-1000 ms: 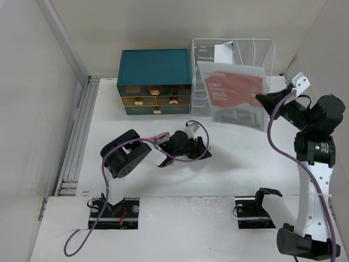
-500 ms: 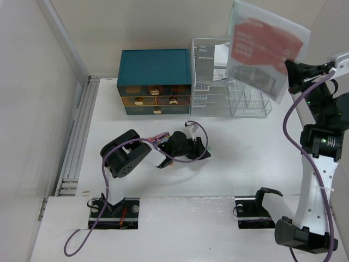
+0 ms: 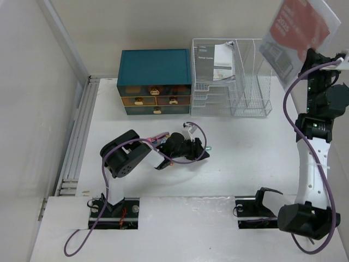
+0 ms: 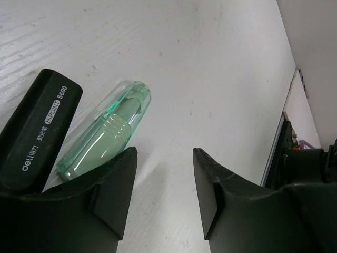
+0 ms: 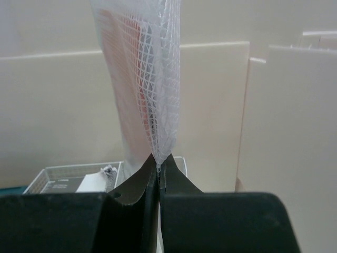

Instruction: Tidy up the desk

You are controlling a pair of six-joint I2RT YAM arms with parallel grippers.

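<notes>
R fingers (image 5: 134, 184) clamped on mesh pouch (image 3: 297, 27), high over desk's (image 3: 245, 147) far right corner; L fingers (image 4: 113, 179) apart, green highlighter (image 4: 105, 132) beside one.

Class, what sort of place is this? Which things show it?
Probably a mock office desk in a robot lab: white desk, teal drawer box, wire rack with papers, and left arm and right arm bolted at its edge.
</notes>
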